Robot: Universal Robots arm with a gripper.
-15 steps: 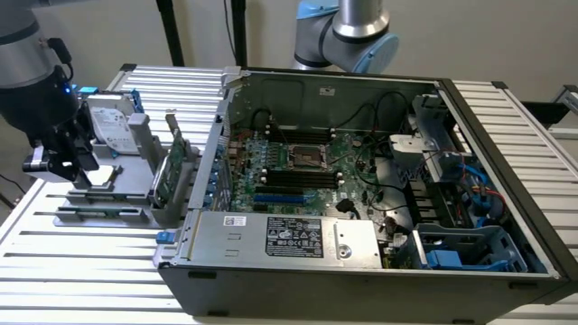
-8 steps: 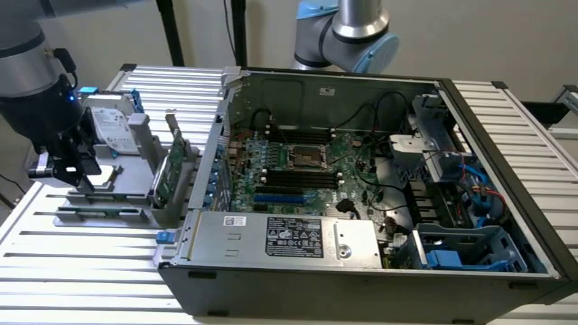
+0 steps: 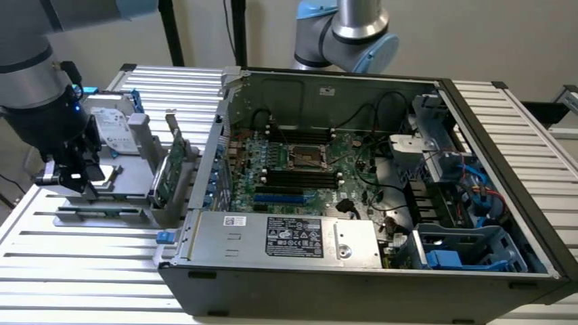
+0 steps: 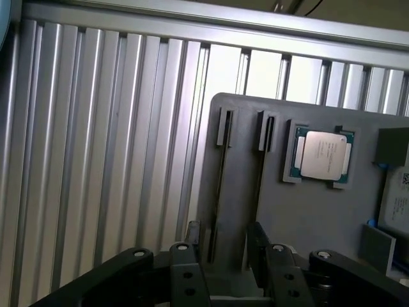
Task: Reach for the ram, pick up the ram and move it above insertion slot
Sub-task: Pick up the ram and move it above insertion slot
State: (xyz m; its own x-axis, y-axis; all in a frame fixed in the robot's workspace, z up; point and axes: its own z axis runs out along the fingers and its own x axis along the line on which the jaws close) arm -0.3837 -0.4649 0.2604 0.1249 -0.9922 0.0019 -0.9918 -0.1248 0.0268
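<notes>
Claw (image 4: 223, 228) is hanging low over the grey tray (image 4: 307, 224) beside the computer case (image 3: 361, 271), its fingers (image 4: 256, 238) spread apart and gripping nothing. Between them the ram (image 4: 219, 179) is standing on edge in a tray slot, near a square chip (image 4: 321, 155).

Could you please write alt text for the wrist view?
The open tool hovers over the two narrow slots of a grey tray. A CPU sits in the tray beside them; the tray lies on a ribbed table.
</notes>
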